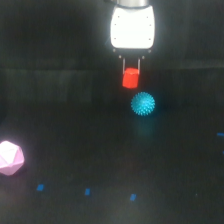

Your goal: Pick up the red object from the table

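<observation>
The red object is a small red-orange faceted block held between the thin fingers of my gripper, under the white gripper body. It looks lifted above the black table, though the height is hard to judge. The gripper is shut on it. The spiky cyan-blue ball lies just below and to the exterior view's right of the block, apart from it.
A pale pink polyhedron sits at the exterior view's left edge. A few small blue marks dot the table near the front.
</observation>
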Motion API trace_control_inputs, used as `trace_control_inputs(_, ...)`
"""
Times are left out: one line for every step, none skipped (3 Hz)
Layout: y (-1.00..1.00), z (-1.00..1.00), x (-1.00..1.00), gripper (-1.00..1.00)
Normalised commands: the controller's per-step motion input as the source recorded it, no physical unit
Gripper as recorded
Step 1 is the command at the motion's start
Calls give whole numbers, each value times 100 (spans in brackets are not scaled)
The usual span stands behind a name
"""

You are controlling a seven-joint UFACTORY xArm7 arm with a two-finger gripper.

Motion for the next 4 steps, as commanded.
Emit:
trace_control_inputs(-100,54,21,-97)
trace_control_inputs(-69,32,-10,-100)
trace_control_inputs(-55,4,-18,-100)
trace_control_inputs(-40,5,-10,-100)
